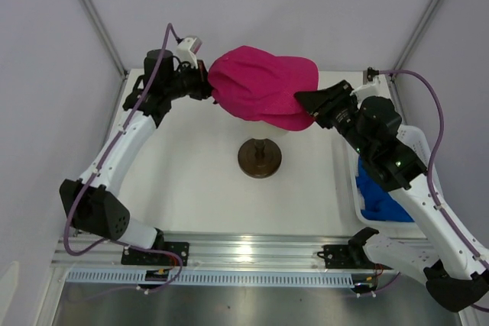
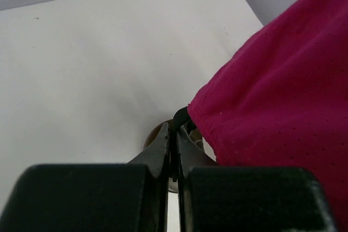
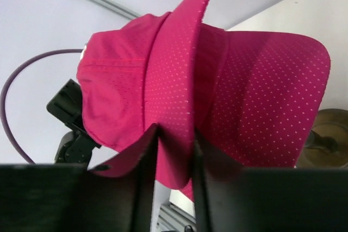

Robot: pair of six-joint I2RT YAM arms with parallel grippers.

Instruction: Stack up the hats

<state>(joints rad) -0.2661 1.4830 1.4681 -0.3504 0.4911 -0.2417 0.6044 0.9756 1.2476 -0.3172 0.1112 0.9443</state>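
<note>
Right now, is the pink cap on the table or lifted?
Lifted. The pink cap hangs between the left fingers, shut at its edge, and the right fingers, pinching its fabric, clear of the table.

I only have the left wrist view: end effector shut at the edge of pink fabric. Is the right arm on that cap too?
Observer: Yes. The right end effector is shut on a fold of the pink cap.
Operator: Where is the cap over the table?
Observer: In the top view it spans between the left end effector and the right one, beyond the dark round stand.
Operator: And the other hats?
Observer: The blue hats lie in a white bin at the right edge, partly hidden by the right arm.
</note>
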